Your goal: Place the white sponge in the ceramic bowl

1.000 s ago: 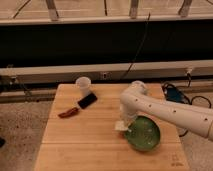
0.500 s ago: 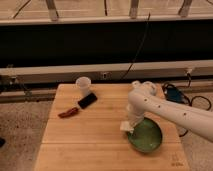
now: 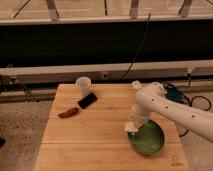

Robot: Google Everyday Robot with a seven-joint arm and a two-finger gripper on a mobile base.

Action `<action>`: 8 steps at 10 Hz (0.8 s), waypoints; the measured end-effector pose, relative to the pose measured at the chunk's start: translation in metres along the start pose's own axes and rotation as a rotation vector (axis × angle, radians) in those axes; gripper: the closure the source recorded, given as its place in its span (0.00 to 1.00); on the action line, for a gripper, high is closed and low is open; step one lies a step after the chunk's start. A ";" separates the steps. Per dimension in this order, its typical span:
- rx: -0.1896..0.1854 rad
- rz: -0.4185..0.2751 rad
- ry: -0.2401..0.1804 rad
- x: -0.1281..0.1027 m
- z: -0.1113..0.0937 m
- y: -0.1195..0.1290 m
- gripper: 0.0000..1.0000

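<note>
The green ceramic bowl (image 3: 149, 139) sits on the wooden table (image 3: 90, 140) at the front right. My white arm reaches in from the right and bends down to the bowl's left rim. My gripper (image 3: 132, 125) is at the arm's lower end, shut on the white sponge (image 3: 131, 128). The sponge shows as a small pale block just over the bowl's left edge. The arm hides the bowl's far rim.
A small translucent white cup (image 3: 83, 83) stands at the table's back left. A black phone (image 3: 87, 100) lies next to it, and a reddish-brown object (image 3: 68, 113) lies further left. A blue object with cables (image 3: 175, 93) lies past the right edge. A dark wall runs behind.
My gripper has moved right with the sponge, staying at the bowl's left rim. The bowl has shifted slightly right; the cup and phone have not moved.
</note>
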 end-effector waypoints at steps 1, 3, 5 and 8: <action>0.000 0.005 -0.005 0.002 -0.001 0.005 1.00; 0.001 0.018 -0.010 0.010 -0.004 0.018 1.00; 0.000 0.016 -0.018 0.007 -0.004 0.018 1.00; -0.002 0.019 -0.024 0.010 -0.006 0.028 1.00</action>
